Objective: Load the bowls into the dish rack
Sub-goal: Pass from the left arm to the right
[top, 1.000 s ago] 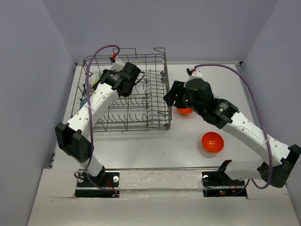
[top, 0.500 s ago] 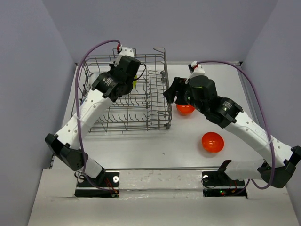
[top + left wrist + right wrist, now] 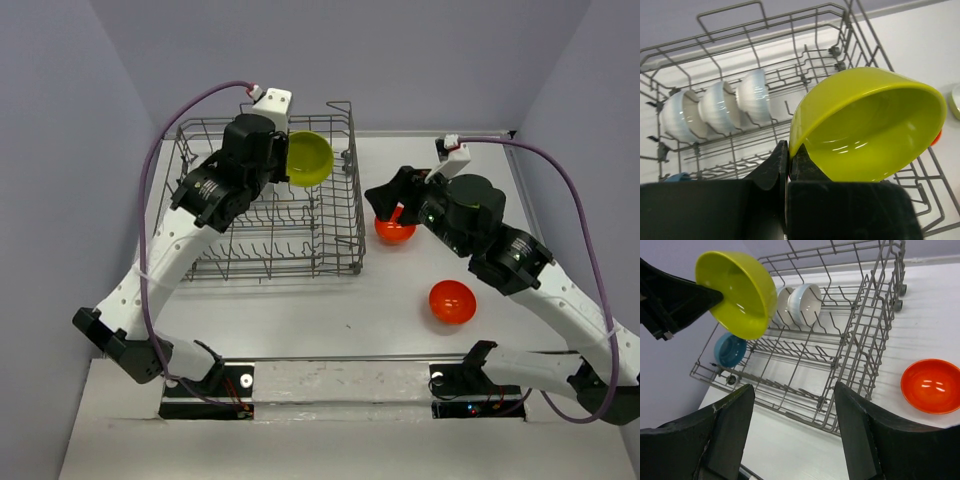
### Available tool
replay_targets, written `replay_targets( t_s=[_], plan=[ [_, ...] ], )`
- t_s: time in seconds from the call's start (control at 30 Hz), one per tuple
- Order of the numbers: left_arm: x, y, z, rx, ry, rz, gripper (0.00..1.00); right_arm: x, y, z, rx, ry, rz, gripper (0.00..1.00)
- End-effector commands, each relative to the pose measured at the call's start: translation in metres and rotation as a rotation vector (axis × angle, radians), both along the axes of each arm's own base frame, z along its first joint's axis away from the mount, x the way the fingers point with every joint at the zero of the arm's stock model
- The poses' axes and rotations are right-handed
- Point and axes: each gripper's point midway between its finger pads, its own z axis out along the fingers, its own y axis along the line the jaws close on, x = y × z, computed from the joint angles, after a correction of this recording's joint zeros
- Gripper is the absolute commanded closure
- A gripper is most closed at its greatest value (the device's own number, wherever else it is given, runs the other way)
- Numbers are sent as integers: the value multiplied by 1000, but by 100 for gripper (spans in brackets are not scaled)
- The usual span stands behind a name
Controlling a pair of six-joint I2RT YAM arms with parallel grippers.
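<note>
Yellow-green bowl (image 3: 309,158) hangs over the dish rack (image 3: 270,255), its rim pinched tight in my left end effector (image 3: 788,152). My right end effector (image 3: 388,203) is wide apart, near an orange bowl (image 3: 394,231) on the desk (image 3: 330,300).

No text, label, brand, number or sign could be read in any of the views. Nothing legible was made out on the yellow-green bowl (image 3: 870,125) or on the dish rack (image 3: 300,262).
</note>
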Motion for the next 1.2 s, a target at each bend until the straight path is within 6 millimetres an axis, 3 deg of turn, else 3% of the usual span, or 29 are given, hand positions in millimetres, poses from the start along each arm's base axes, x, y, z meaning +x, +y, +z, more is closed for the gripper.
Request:
replay_targets(
  t_s=[0.0, 0.03, 0.13, 0.17, 0.2, 0.23, 0.27, 0.33, 0.37, 0.47, 0.63, 0.77, 0.87, 1.17],
  plan=[
    [6, -42, 32, -124, -75, -166, 100, 0, -16, 31, 57, -105, -58, 29],
    [11, -58, 24, -132, -46, -216, 100, 0, -22, 30, 52, -103, -80, 29],
    [17, -90, 29, -146, -45, -279, 100, -2, -46, 33, 43, -108, -168, 29],
    [18, -127, 39, -156, -65, -338, 100, -8, -75, 32, 35, -110, -264, 29],
    [18, -127, 39, -155, -66, -339, 100, -8, -75, 32, 35, -110, -265, 29],
    [14, -138, 47, -164, -82, -364, 100, -8, -82, 29, 31, -108, -292, 29],
    [17, -148, 40, -153, -69, -372, 100, -13, -89, 31, 35, -111, -306, 29],
    [11, -164, 50, -158, -90, -403, 100, -15, -100, 29, 34, -110, -345, 29],
    [13, -173, 44, -148, -80, -414, 100, -18, -106, 30, 37, -113, -354, 29],
    [8, -192, 44, -144, -80, -444, 100, -18, -108, 24, 23, -110, -364, 29],
    [2, -207, 42, -158, -69, -492, 100, -9, -103, 12, -43, -96, -374, 29],
    [-7, -199, 29, -128, -38, -484, 100, 2, -118, 7, -130, -105, -482, 30],
    [-16, -197, 16, -104, -13, -494, 100, 12, -118, 7, -185, -123, -519, 38],
    [-33, -194, -13, -54, 24, -490, 100, 33, -110, 26, -284, -160, -562, 41]
  ],
)
